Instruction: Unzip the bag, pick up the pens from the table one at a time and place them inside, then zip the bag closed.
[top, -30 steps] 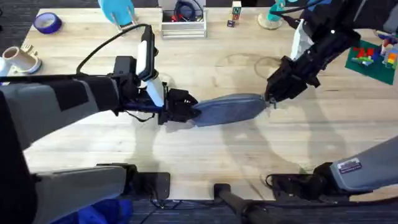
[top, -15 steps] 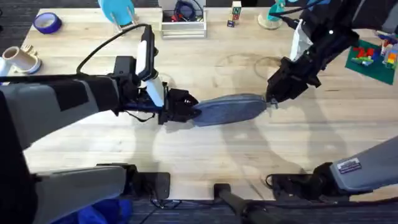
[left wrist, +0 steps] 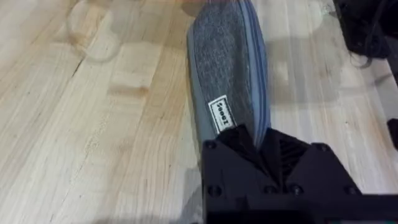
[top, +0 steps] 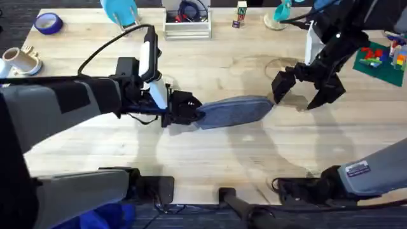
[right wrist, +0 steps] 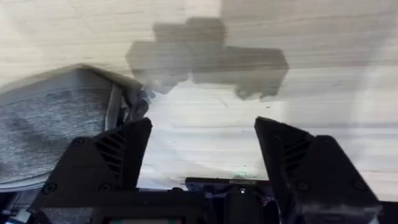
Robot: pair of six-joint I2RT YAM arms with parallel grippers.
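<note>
Left pincer [top: 189, 109] clamping the bag's [top: 233, 111] left end on the tabletop [top: 210, 159], right pincer [top: 304, 91] hanging wide open, empty, just beside the bag's right end

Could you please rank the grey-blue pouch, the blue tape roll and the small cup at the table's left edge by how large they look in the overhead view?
1. The bag, clearly the largest.
2. The cup and the tape roll look about alike; the tape roll lies farther from the camera, so I would not rank them.
</note>
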